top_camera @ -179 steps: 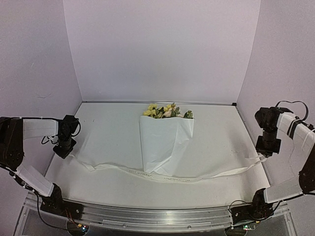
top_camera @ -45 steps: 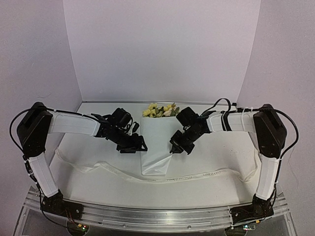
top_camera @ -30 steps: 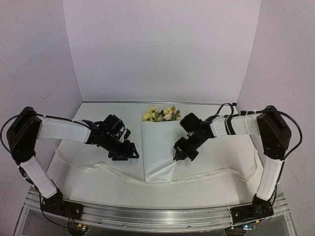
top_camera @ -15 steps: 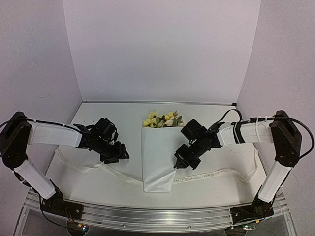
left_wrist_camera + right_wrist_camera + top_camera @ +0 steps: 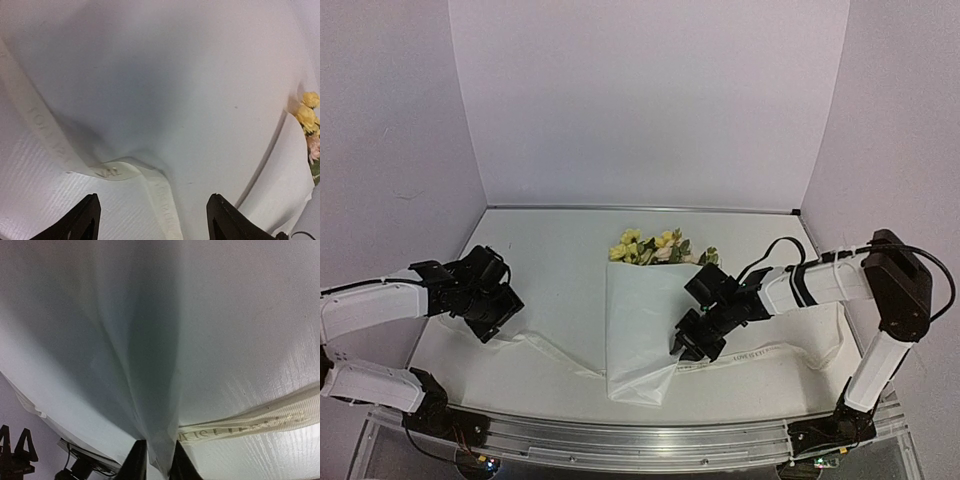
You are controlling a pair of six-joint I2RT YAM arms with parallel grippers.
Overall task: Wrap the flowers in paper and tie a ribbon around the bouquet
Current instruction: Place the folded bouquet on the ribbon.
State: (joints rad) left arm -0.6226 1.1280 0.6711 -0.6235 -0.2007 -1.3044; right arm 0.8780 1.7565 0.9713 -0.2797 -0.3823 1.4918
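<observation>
1. Wrapping: judged done. The flowers (image 5: 650,248) sit inside the paper (image 5: 632,350), which is folded into a cone. Only the blooms and leaves show, at the wide far end of the bouquet (image 5: 638,300).
2. Location: the bouquet lies flat on the table (image 5: 550,260), between my two arms, narrow end toward my bases.
3. Ribbon (image 5: 760,352): not yet tied. It lies flat on the table and emerges from under the bouquet's narrow end on both sides. One tail trails away to the bouquet's left and the other to its right. No crossing, loop or knot is visible over the paper.
4. Left gripper (image 5: 154,200): well to the left of the bouquet and low over the left ribbon tail. My fingers stand wide apart with nothing between them.
5. Right gripper (image 5: 156,450): at the bouquet's right edge, near its narrow end. My fingers are nearly together, with a fold of the paper pinched between them.
6. Remaining, in my judgement: let go of the fold, take up both tails, bring them over the cone, cross them and knot them.
7. Count:
   - one bouquet
   - one paper sheet
   - one flower bunch
   - one ribbon
   - two grippers
</observation>
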